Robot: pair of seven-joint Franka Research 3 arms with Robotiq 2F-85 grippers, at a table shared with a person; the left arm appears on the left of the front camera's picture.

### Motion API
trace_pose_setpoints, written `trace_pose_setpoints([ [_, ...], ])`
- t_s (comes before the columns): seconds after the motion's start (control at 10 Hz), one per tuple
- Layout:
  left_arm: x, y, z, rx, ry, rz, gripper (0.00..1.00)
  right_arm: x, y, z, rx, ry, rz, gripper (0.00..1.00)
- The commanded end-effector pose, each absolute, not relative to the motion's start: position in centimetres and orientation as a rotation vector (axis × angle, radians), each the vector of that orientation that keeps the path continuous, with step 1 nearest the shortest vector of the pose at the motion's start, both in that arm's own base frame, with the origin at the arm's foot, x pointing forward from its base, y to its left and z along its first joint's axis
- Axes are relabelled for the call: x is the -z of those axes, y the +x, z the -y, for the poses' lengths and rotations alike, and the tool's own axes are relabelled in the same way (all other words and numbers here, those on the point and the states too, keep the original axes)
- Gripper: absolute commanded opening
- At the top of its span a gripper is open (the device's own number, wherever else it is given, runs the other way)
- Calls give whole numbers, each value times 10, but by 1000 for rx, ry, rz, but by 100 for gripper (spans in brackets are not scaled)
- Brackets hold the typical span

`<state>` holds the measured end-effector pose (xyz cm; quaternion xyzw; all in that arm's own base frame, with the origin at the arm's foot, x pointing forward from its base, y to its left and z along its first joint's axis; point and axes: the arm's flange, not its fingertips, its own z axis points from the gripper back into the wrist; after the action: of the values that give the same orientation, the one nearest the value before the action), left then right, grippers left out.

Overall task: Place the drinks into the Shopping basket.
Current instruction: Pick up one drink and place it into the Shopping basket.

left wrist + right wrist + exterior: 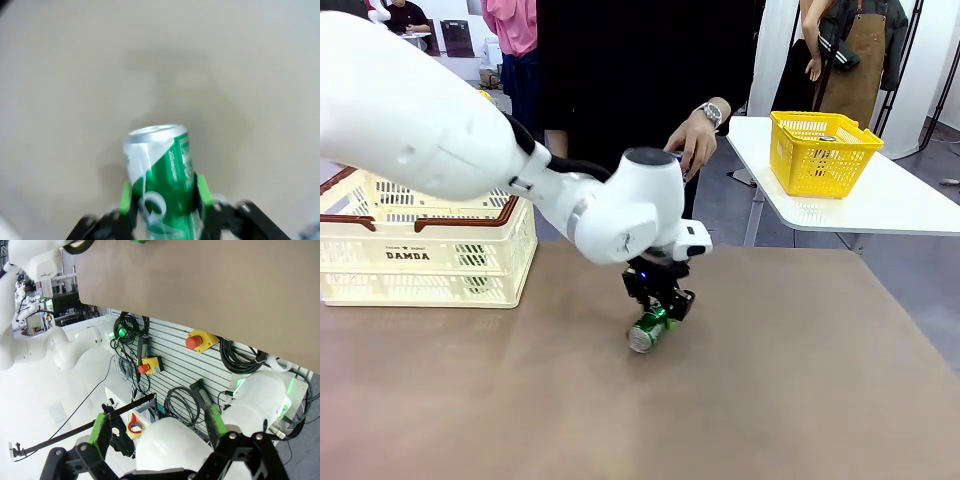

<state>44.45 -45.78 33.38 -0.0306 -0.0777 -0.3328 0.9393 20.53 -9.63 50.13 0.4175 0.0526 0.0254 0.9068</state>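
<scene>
Clamping green can (161,172), lying on its side on table (790,390), w/ left hand (162,200); right hand (157,432) splayed, empty.

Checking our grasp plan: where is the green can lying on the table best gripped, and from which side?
Across the body, from above: the green can lies on its side, so jaws close across its round wall, as the left gripper does.

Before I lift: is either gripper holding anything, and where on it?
Left gripper pinches the can across its body, silver top pointing away. Right gripper holds nothing.
</scene>
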Motion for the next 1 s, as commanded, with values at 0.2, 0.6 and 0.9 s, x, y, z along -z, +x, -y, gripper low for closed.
trace_pose_setpoints([
  [0.2,-502,374,280,677,-35,-199,0,-503,206,96,-64,871,-102,100],
  [0.6,-582,295,122,699,-188,-240,0,-503,206,96,-64,871,-102,100],
  [0.9,-617,264,-5,423,-422,-57,0,-503,206,96,-64,871,-102,100],
])
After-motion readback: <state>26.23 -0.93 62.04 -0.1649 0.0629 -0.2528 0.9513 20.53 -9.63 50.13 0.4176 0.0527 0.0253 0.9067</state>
